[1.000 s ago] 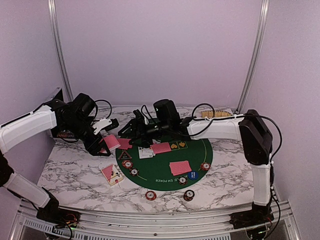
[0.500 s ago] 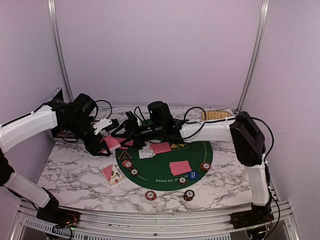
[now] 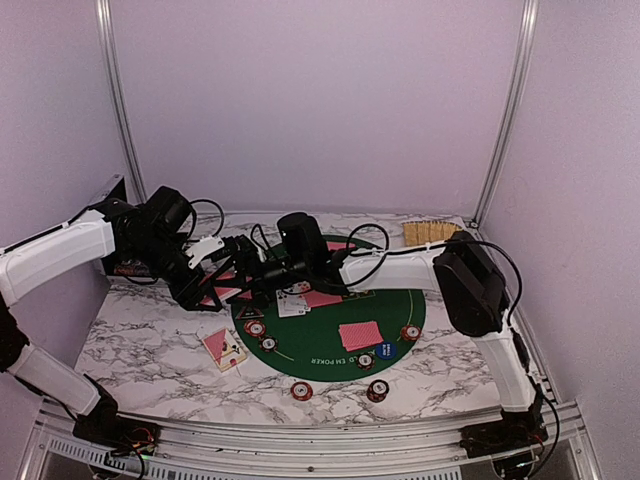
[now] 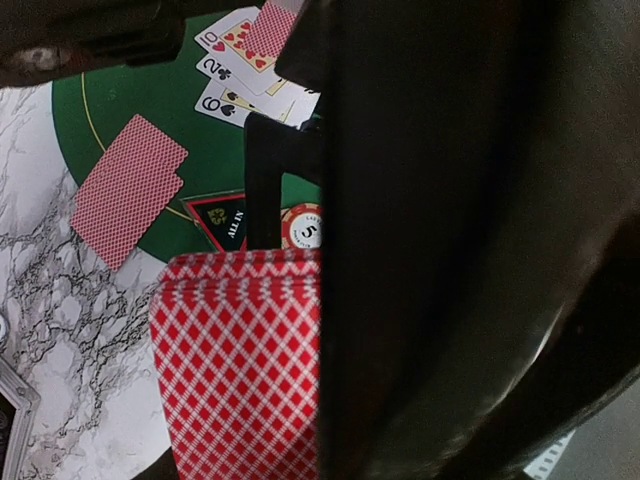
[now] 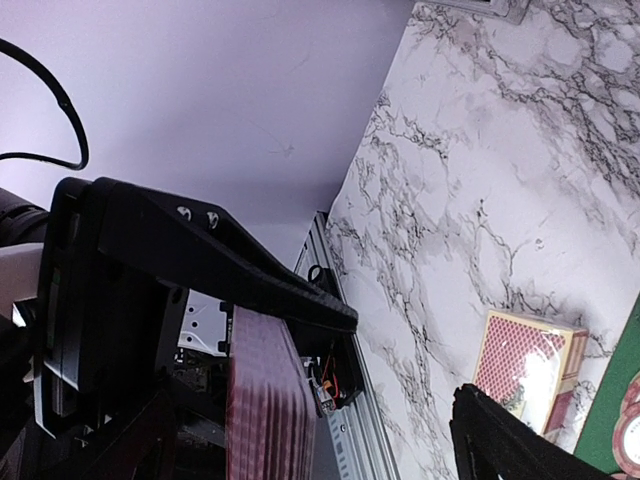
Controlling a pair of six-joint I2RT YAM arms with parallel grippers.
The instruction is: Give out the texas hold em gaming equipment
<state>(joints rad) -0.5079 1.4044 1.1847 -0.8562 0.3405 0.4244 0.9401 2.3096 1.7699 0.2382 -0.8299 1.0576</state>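
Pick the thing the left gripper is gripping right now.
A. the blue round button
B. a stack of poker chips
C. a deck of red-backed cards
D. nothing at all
C: the left wrist view shows the red-backed deck filling the space beside the finger, and from above the left gripper is shut on it, off the mat's left edge.

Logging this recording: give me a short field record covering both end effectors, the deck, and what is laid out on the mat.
Left end effector: shut on the deck of red-backed playing cards, held off the white marble table.
Right end effector: open, at that deck, not gripping it.
Round green mat: face-up cards, face-down cards, poker chip stacks.
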